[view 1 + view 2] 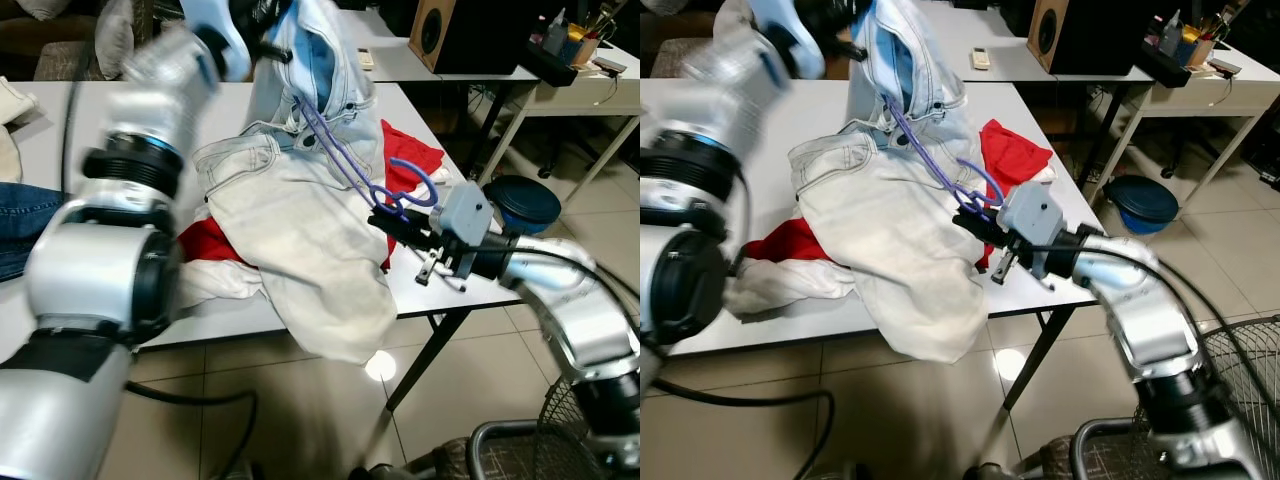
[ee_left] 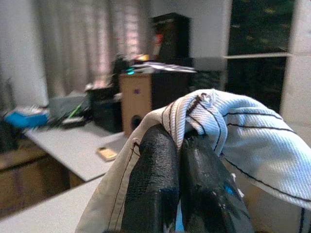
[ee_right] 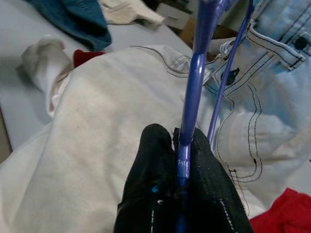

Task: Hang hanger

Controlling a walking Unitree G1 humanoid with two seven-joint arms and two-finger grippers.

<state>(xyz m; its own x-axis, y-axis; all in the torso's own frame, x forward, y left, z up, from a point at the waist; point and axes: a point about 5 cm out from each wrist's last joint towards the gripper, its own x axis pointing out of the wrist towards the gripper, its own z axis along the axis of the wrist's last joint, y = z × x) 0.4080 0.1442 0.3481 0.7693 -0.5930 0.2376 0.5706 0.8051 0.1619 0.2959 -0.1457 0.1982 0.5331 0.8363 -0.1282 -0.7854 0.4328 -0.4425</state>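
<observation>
Pale light-wash jeans (image 1: 300, 250) lie across the white table (image 1: 120, 110), one leg draped over its front edge. My left gripper (image 1: 262, 40) is raised above the table and shut on the waistband, with denim pinched between its fingers (image 2: 155, 174). A purple hanger (image 1: 345, 160) runs from inside the lifted waistband down to its hook (image 1: 418, 185). My right gripper (image 1: 385, 215) is at the table's front right, shut on the hanger's neck just below the hook. The purple rod (image 3: 194, 87) is clamped between that gripper's black fingers (image 3: 155, 170).
A red garment (image 1: 410, 150) and white cloth (image 1: 215, 285) lie under the jeans. Dark blue denim (image 1: 20, 220) sits at the table's left. A blue bin (image 1: 525, 200) and a second desk (image 1: 560, 95) stand at right. A wire basket (image 1: 590, 430) is at lower right.
</observation>
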